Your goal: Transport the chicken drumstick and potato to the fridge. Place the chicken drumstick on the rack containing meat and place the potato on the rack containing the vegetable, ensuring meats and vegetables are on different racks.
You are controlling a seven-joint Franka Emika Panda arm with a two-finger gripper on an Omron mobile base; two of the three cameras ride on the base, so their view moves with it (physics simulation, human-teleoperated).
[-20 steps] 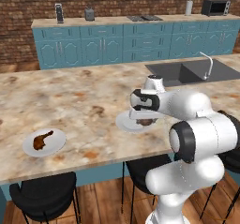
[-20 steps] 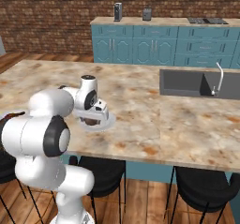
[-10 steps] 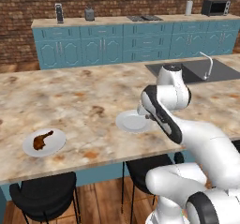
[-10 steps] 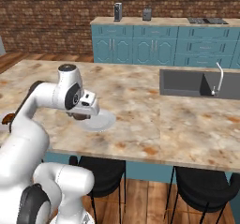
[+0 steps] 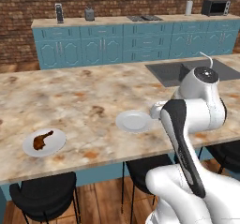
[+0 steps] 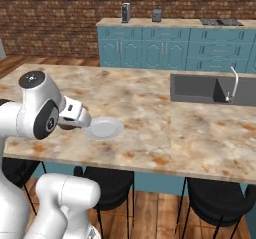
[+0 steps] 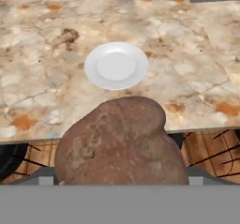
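A marble-patterned island counter (image 5: 89, 101) in beige and brown runs across the foreground, with a dark sink (image 6: 210, 89) and curved chrome faucet (image 6: 233, 83) set into it and black stools (image 5: 44, 203) tucked beneath over a wooden plank floor (image 6: 155, 208). Behind it a row of teal cabinets (image 5: 131, 42) stands against a red brick wall (image 6: 50, 20), their pale countertop carrying a cooktop (image 5: 145, 18), a microwave (image 5: 216, 7), a white paper towel roll (image 5: 189, 7) and two small dark appliances (image 6: 126, 12)
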